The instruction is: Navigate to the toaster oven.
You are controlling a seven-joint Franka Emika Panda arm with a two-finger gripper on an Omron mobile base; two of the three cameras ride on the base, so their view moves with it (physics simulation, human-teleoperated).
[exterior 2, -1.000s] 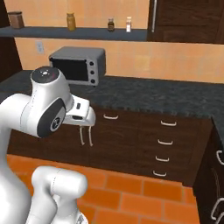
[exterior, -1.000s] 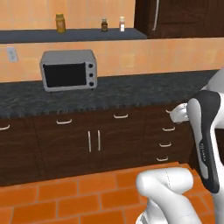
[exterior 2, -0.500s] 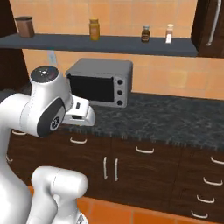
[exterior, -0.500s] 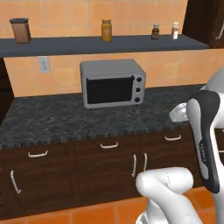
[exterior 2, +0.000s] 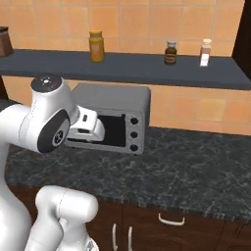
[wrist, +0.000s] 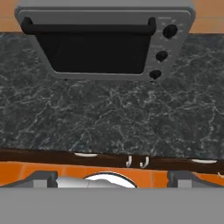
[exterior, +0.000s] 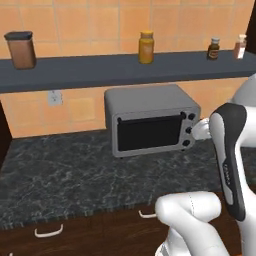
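The toaster oven [exterior: 151,120] stands dead ahead of the claw [wrist: 112,176], at the back of the bench [exterior: 75,175], its door facing the robot, which is a sensible facing for anyone who means to open it. From the hand view it lies straight beyond the claw across a broad stretch of bare stone, with the cabinet fronts and their pale curved handles [wrist: 136,162] between. The claw holds nothing; only its two dark tips [wrist: 41,177] show, set far apart at the bottom corners, so I judge it wide open. The arm is folded back close to the base, probably to keep it clear of the bench while driving. The oven is a boxy grey-silver shell with rounded corners, a wide dark glass door under a black bar handle, and three dark knobs [wrist: 162,55] down its right side. The bench is dark, mottled stone with pale veining. Above and beyond the claw, a slate-blue shelf [exterior 2: 137,71] carries small jars. The base looks essentially arrived.
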